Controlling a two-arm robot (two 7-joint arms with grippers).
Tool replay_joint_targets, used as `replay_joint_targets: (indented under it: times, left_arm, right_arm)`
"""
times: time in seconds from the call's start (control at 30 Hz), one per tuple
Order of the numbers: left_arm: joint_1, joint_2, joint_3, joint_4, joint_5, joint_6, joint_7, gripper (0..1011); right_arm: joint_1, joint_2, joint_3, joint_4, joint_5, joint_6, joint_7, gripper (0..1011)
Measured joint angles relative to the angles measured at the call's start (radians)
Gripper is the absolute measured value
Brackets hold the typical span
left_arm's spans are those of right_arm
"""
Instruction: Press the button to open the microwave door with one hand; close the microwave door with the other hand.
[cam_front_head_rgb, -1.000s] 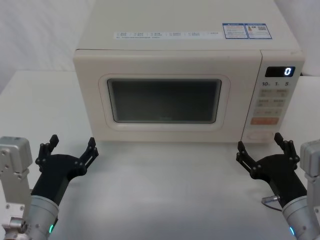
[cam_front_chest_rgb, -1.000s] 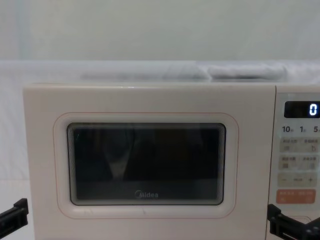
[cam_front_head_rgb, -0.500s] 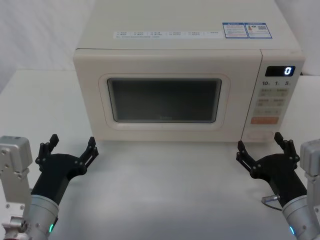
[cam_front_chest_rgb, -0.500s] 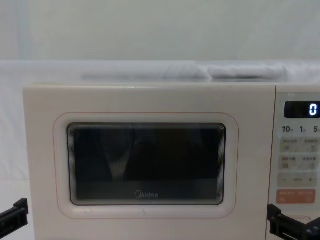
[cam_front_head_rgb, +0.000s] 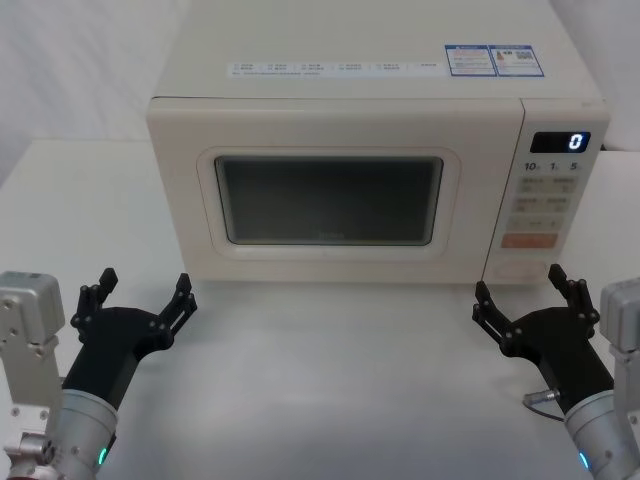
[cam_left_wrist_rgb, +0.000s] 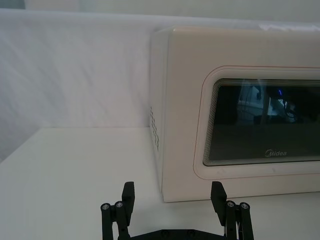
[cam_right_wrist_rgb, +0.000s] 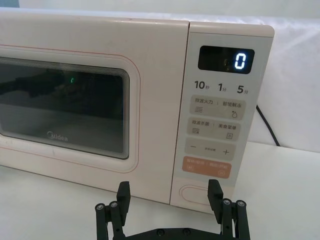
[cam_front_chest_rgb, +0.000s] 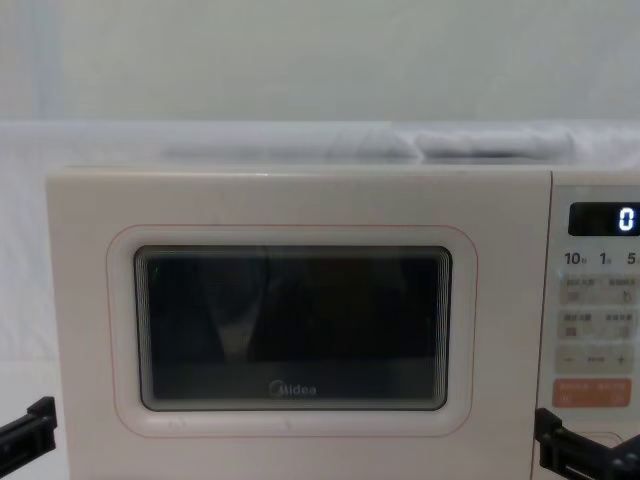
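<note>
I held my right tool (cam_front_head_rgb: 524, 290) spread wide and empty just short of the button (cam_right_wrist_rgb: 200, 192) ahead, ready to press, with the left tool (cam_front_head_rgb: 140, 294) likewise open and empty before the shut microwave door (cam_front_head_rgb: 330, 200).

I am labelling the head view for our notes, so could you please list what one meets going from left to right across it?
left gripper → microwave door → button → right gripper; the last two nearly share a column.

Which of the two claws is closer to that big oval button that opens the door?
The right gripper: it sits open just before the button at the control panel's foot. The left gripper waits by the microwave door's far corner.
</note>
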Motion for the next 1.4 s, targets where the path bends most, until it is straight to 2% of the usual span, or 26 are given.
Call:
replay_joint_targets:
  times: [0.13, 0.2, 0.27, 1.23, 1.4]
  left_arm:
    - [0.0, 0.0, 0.0, 0.0, 0.0, 0.0, 0.0, 1001]
    - [0.0, 0.0, 0.0, 0.0, 0.0, 0.0, 0.0, 1001]
    - [0.0, 0.0, 0.0, 0.0, 0.0, 0.0, 0.0, 1001]
    - [0.0, 0.0, 0.0, 0.0, 0.0, 0.0, 0.0, 1001]
    - [0.0, 0.0, 0.0, 0.0, 0.0, 0.0, 0.0, 1001]
  right_arm:
    - [0.0, 0.0, 0.0, 0.0, 0.0, 0.0, 0.0, 1002]
    - [0.0, 0.0, 0.0, 0.0, 0.0, 0.0, 0.0, 951]
    - [0.0, 0.0, 0.0, 0.0, 0.0, 0.0, 0.0, 944]
    - [0.0, 0.0, 0.0, 0.0, 0.0, 0.0, 0.0, 17]
    - [0.0, 0.0, 0.0, 0.0, 0.0, 0.0, 0.0, 0]
